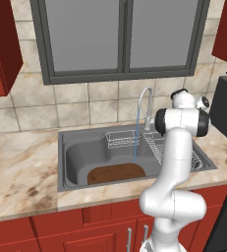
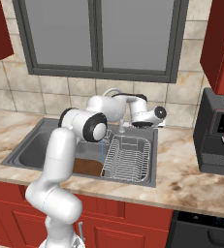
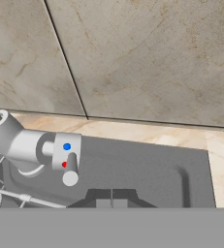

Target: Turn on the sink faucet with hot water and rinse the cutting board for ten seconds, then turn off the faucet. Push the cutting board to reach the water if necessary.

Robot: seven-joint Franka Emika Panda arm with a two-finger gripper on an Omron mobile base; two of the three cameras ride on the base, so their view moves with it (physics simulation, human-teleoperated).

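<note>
Pincer (image 3: 111,203) fully closed, empty, by sink faucet (image 1: 145,101) lever; water (image 1: 135,147) onto cutting board (image 1: 116,173) in sink (image 1: 66,142).

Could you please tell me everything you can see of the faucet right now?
The faucet is a thin chrome gooseneck rising from the back rim of the sink, its spout arching forward and down. A thin pale-blue stream of water falls from its tip onto the cutting board. In the hand view its base carries a short lever with a blue and a red dot. The shut gripper sits just beside the lever.
</note>
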